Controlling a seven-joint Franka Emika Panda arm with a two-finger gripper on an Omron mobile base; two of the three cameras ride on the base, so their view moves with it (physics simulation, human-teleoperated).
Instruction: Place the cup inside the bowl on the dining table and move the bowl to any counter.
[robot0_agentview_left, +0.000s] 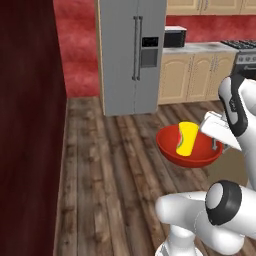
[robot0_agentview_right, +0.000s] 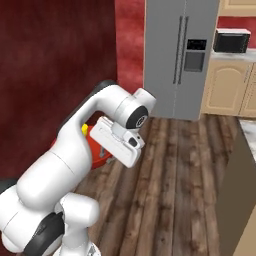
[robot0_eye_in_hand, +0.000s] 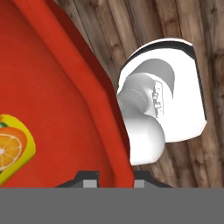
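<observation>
Glossy white rounded arm (robot0_agentview_right: 75, 145) with dark grey joint caps and a boxy white hand (robot0_agentview_right: 117, 141)

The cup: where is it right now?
The cup lies tilted inside the red bowl, which the gripper holds by its rim above the wooden floor, in front of the fridge.

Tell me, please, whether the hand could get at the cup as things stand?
Probably not: the hand is shut on the bowl's rim, holding it above the floor. The cup lies inside; reaching it would mean releasing the bowl.
</observation>
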